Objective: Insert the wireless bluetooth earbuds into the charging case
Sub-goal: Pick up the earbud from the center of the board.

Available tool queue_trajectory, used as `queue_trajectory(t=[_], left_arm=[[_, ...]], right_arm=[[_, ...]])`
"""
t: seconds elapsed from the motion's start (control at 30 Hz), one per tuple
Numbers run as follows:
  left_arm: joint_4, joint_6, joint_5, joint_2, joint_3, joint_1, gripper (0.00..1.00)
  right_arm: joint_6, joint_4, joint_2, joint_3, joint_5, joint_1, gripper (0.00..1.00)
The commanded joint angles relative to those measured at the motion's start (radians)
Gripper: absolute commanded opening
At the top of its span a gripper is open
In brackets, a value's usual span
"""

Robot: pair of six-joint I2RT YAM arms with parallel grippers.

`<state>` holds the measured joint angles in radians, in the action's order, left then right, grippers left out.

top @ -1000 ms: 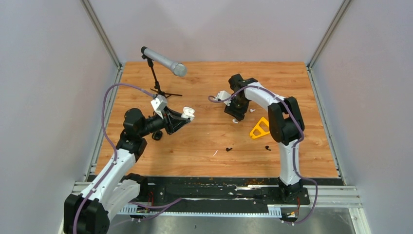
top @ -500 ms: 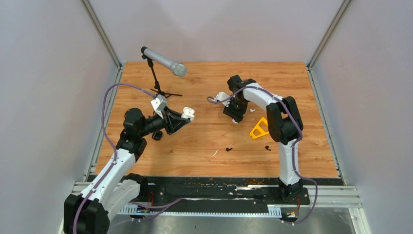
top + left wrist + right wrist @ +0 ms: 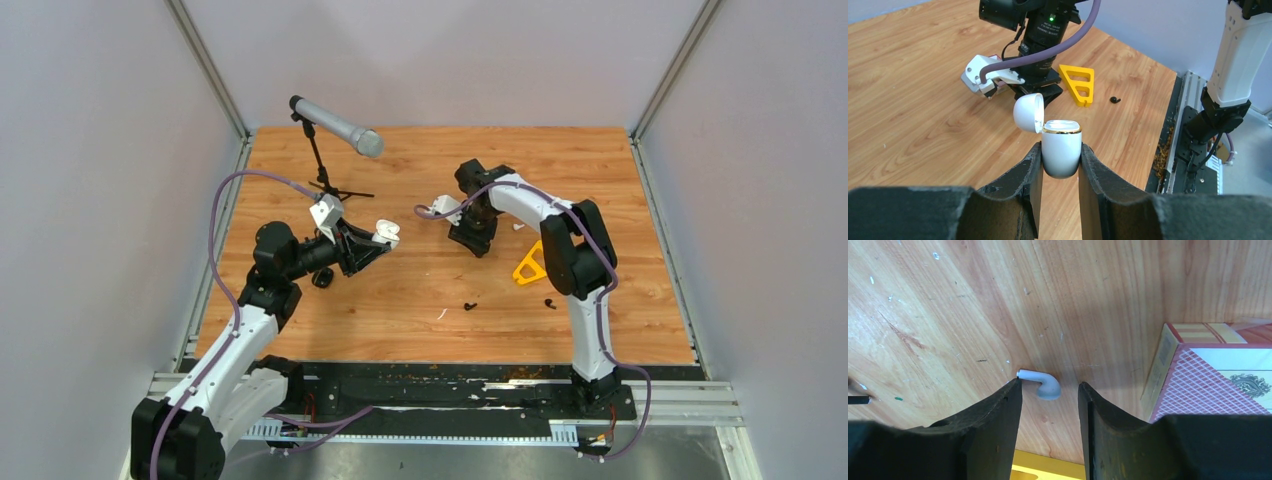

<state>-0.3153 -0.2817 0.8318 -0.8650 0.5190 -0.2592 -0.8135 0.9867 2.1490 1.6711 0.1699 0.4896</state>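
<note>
Bright, even light, soft shadows, glare on the charging case [image 3: 1061, 150] rim, blurred wrist-view foregrounds.

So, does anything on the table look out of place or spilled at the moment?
Yes: orange crumbs litter the black base rail at the near edge, and a thin white sliver lies loose on the table near two scattered black earbuds.

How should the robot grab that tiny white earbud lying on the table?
Probably from straight above, since the white earbud lies flat on the table. Pinch its rounded head, the thickest part; the thin stem would likely slip. The right gripper has its fingers on either side of it.
</note>
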Motion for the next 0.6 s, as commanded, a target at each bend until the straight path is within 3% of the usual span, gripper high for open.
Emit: queue_trajectory(t=[0.0, 0.27, 0.57], left_arm=[[-0.021, 0.012, 0.003, 0.006, 0.027, 0.006, 0.0], [-0.013, 0.012, 0.006, -0.009, 0.041, 0.006, 0.0], [-0.015, 0.012, 0.005, -0.024, 0.054, 0.006, 0.0]], right_arm=[[0.024, 0.004, 0.001, 0.043, 0.02, -0.012, 0.45], [0.086, 0.045, -0.019, 0.083, 0.185, -0.043, 0.46], [0.147, 0.033, -0.009, 0.062, 0.193, -0.069, 0.4]])
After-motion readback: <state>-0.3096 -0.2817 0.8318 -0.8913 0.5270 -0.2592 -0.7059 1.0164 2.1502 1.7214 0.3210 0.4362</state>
